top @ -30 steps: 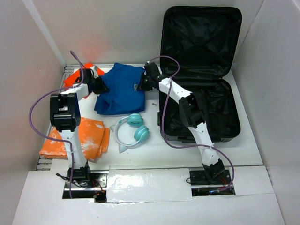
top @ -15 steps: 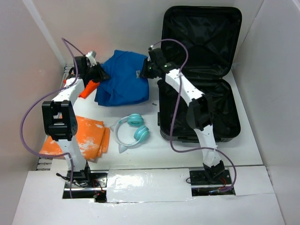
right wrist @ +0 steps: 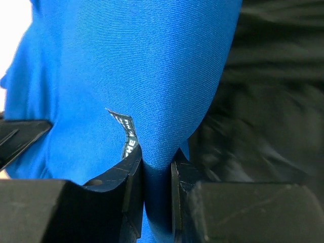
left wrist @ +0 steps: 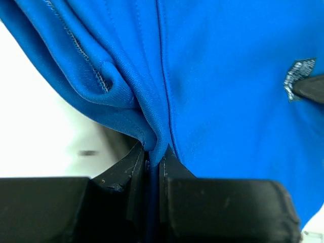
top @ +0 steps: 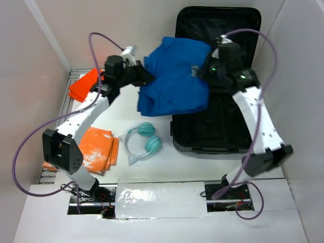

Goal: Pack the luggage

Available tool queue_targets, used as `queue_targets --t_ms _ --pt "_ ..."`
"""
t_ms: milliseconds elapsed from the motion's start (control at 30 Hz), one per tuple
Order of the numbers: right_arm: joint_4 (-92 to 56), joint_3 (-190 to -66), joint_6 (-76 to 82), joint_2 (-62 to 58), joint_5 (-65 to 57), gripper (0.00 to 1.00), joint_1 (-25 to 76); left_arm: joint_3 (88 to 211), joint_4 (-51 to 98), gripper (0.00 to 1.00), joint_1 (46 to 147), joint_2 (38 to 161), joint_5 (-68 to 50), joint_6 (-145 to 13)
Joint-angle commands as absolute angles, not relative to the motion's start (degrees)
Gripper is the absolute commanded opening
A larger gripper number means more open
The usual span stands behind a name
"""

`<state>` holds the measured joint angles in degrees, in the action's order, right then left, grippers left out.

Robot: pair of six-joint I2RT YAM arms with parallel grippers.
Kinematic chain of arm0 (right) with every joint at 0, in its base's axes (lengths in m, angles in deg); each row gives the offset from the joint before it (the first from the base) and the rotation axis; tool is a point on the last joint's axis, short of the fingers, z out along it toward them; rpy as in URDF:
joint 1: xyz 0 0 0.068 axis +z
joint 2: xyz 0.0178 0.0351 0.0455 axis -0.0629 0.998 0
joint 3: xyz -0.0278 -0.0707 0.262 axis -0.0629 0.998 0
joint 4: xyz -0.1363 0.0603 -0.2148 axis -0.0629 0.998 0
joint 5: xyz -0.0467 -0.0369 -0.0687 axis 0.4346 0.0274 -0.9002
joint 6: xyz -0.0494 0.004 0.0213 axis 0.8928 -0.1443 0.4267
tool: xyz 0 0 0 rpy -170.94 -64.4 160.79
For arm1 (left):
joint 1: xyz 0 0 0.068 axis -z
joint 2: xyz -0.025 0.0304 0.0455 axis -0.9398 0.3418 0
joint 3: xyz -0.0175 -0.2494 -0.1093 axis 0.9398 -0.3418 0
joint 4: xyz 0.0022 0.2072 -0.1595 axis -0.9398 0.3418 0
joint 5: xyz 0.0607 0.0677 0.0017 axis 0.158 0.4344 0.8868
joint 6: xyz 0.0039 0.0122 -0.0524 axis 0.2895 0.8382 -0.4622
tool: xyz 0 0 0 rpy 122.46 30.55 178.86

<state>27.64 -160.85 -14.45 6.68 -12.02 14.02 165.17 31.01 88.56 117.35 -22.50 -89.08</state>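
The black luggage (top: pixel 228 126) lies open at the right, its lid propped against the back wall. A blue garment (top: pixel 174 81) hangs in the air between both grippers, over the suitcase's left edge. My left gripper (top: pixel 143 76) is shut on the garment's left side; the left wrist view shows blue cloth (left wrist: pixel 212 76) pinched between the jaws (left wrist: pixel 153 154). My right gripper (top: pixel 206 71) is shut on its right side near a small label (right wrist: pixel 126 134), with the black lining (right wrist: pixel 273 101) behind it.
Teal headphones (top: pixel 143 139) lie on the white table left of the suitcase. A folded orange cloth (top: pixel 96 147) lies at the front left, and another orange piece (top: pixel 83 86) at the back left. White walls close in both sides.
Both grippers have lifted the blue garment off the table and carried it right, from beside the suitcase to above its left edge. Both arms have risen.
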Motion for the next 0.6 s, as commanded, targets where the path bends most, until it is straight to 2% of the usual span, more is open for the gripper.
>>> queue_targets --t_ms 0,233,400,567 --pt "30.31 -156.11 -11.61 -0.7 -20.07 0.0 7.92 165.67 28.26 0.0 95.64 115.5 -17.36 -92.39" --pt "34.18 -145.21 -4.49 -11.25 -31.13 0.0 -4.29 167.85 23.6 0.0 108.57 122.16 -9.45 -94.15" --pt "31.64 -138.79 -2.28 -11.18 -32.29 0.0 -7.83 175.67 23.5 0.0 114.83 131.66 -4.09 -93.62" --pt "30.32 -138.78 -2.9 -7.85 -38.78 0.0 -8.35 182.54 24.65 0.0 118.61 141.5 1.53 -93.01"
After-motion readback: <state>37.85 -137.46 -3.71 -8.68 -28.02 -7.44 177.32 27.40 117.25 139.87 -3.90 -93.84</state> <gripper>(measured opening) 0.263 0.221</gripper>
